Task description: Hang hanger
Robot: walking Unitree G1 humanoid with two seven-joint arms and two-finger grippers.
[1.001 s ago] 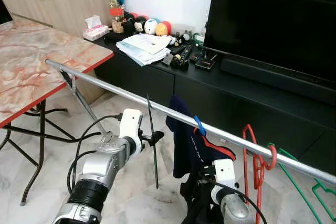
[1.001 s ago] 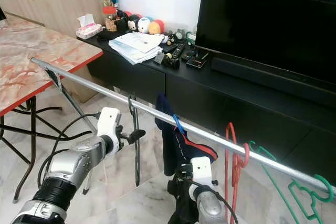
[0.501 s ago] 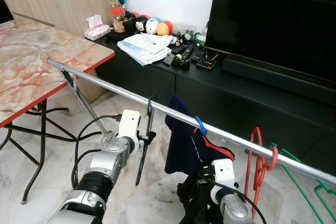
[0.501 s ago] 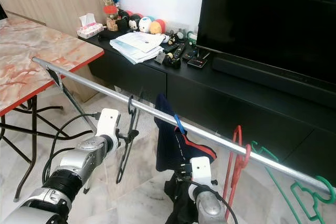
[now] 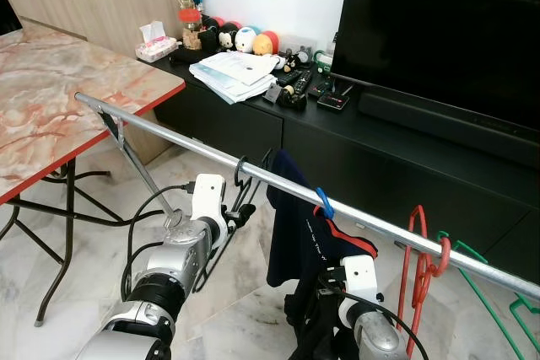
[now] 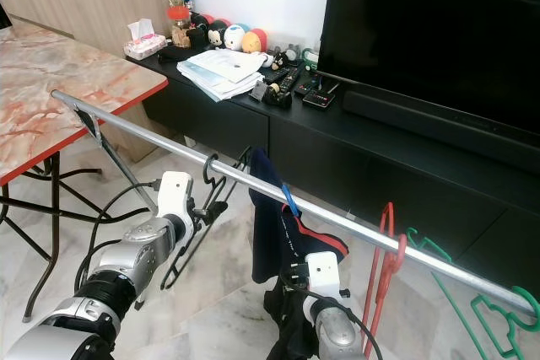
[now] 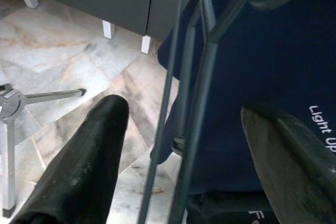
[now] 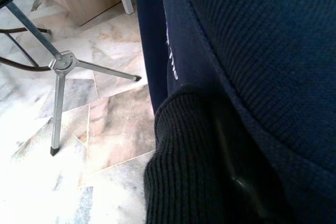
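Note:
A black wire hanger is hooked over the silver rail and hangs tilted, its lower end swung toward me. My left gripper is just below the rail at the hanger's neck. In the left wrist view its fingers stand wide apart, and the hanger's wires pass between them untouched. A navy garment hangs on a blue hanger right beside it. My right gripper is low under that garment, buried in dark knit cloth.
A red hanger and a green hanger hang further right on the rail. A marble table stands at the left. Behind the rail are a black TV console and a TV. The rail's tripod foot rests on the floor.
The black hanger, already hooked over the rail a second ago, has since turned and hangs tilted. My left gripper shifted slightly. The right arm stayed put.

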